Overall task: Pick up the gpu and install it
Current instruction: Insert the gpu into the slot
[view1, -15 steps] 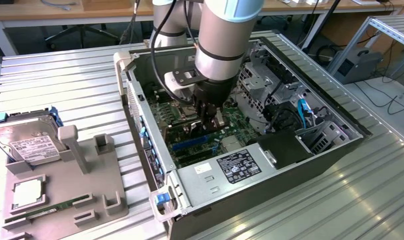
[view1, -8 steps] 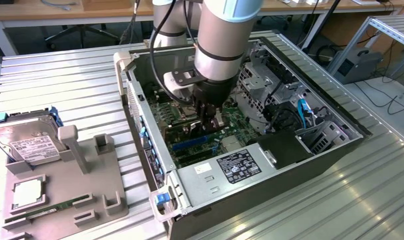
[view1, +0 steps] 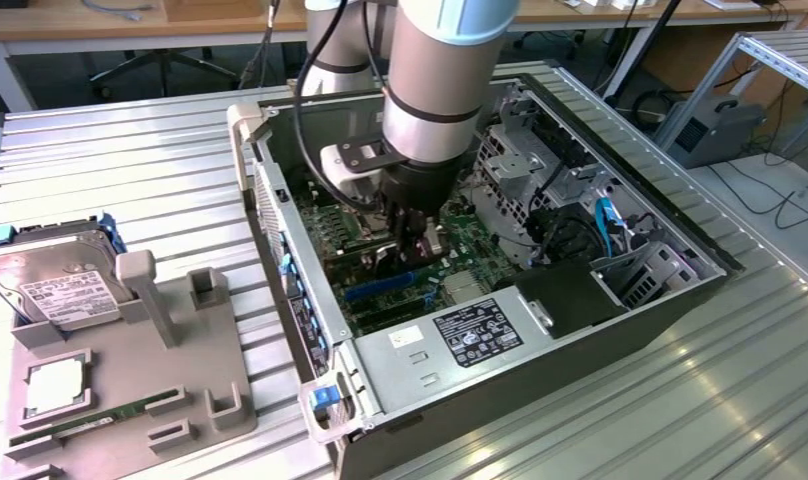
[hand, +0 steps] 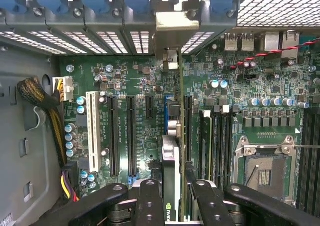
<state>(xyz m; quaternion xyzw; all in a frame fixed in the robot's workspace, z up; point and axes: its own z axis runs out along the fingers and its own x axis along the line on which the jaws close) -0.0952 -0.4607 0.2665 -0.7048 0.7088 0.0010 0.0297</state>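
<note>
Pinching the gpu [hand: 171,186] edge-on in our jaws over the motherboard [hand: 145,86], we are risking jamming its contacts if it is tilting.

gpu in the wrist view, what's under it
The gpu stands edge-on over the green motherboard; a blue slot shows alongside it. The card hides what lies directly beneath it.

Gpu [hand: 170,168]: thin card with black face, green board and a silver bracket at one end. Stands on edge, clamped in the gripper [hand: 175,193], over the motherboard [hand: 145,136] expansion slots.
</note>
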